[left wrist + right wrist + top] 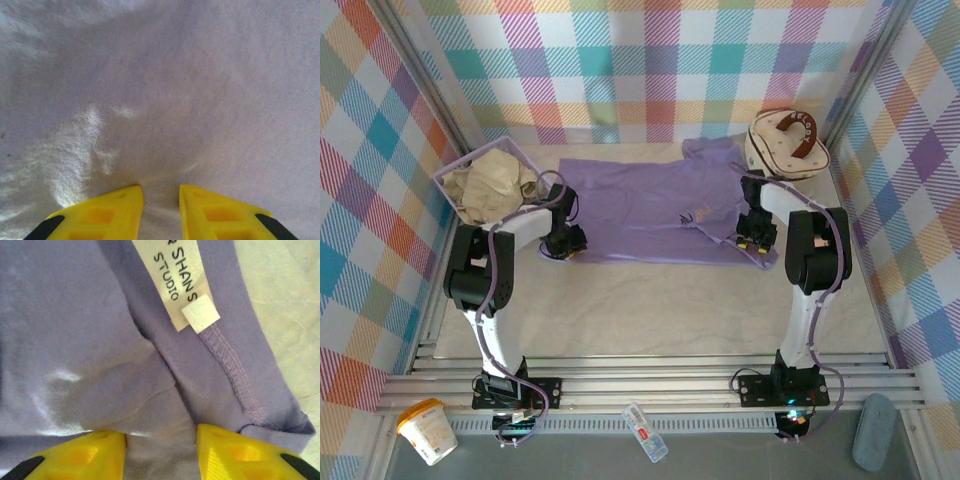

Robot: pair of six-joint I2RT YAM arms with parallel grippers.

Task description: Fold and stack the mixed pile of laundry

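Top cam: high, behind near edge, looks down over whole table (650,300). L/R wrist cams: v. close, facing down onto T-shirt (640,205) near-left & near-right parts, also in top view.

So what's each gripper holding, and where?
Nothing yet, both are partly open at the purple shirt: left gripper at its near left corner, right gripper beside the label.
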